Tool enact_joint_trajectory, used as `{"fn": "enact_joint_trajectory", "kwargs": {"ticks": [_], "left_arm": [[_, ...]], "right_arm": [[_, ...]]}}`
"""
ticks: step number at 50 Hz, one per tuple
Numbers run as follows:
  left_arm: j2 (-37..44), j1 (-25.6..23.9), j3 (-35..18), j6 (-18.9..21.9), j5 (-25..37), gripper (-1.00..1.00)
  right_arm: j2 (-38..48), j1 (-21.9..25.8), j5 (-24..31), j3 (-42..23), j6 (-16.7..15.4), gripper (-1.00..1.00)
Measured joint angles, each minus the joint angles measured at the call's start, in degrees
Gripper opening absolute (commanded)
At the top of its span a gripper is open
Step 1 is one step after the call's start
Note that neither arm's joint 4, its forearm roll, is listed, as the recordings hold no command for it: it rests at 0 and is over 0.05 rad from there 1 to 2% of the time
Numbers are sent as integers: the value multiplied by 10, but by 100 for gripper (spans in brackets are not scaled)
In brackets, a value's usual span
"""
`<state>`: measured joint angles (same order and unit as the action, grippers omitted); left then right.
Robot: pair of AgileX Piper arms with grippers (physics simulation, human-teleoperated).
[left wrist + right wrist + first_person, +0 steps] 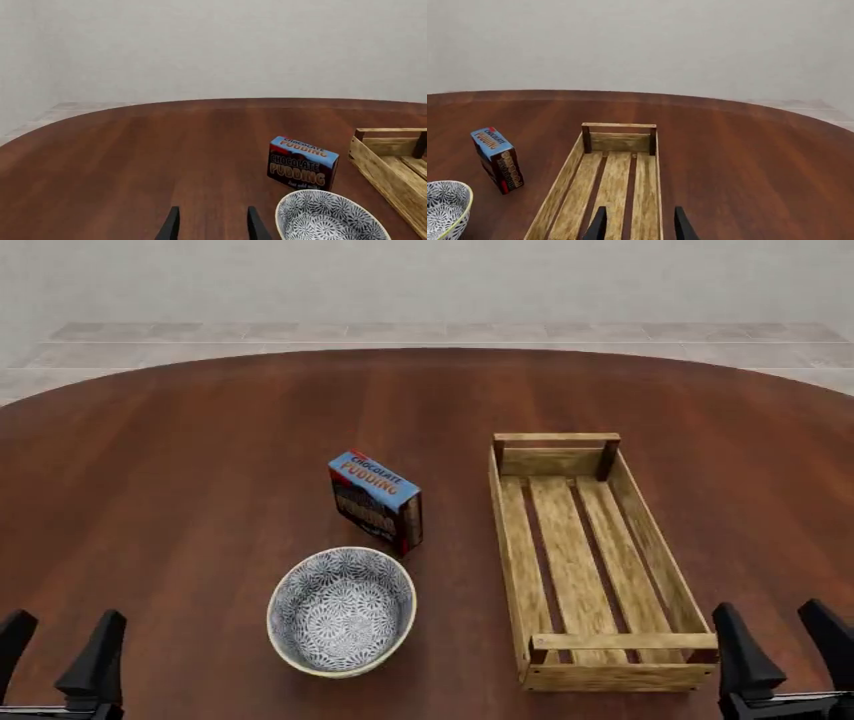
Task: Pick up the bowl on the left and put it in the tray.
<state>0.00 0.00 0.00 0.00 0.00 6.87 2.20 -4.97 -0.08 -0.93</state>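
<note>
Bowl (342, 611) sits on the table (174, 490) toward its near edge, left of the tray (591, 558) and just before an upright pudding box (375, 501). Both end effectors hover at the near edge with fingers apart, holding nothing: the left (56, 650) well left of the bowl, the right (785, 645) beside the tray's near right corner.

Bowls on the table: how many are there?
1. The bowl sits left of the tray, just nearer than the pudding box. None seems hidden.
</note>
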Motion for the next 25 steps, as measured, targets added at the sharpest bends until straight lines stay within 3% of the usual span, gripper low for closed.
{"fn": "enact_joint_trajectory", "kwargs": {"ticks": [25], "left_arm": [[0,0,0,0,0,100]], "right_arm": [[85,55,-50,-16,-15,100]]}}
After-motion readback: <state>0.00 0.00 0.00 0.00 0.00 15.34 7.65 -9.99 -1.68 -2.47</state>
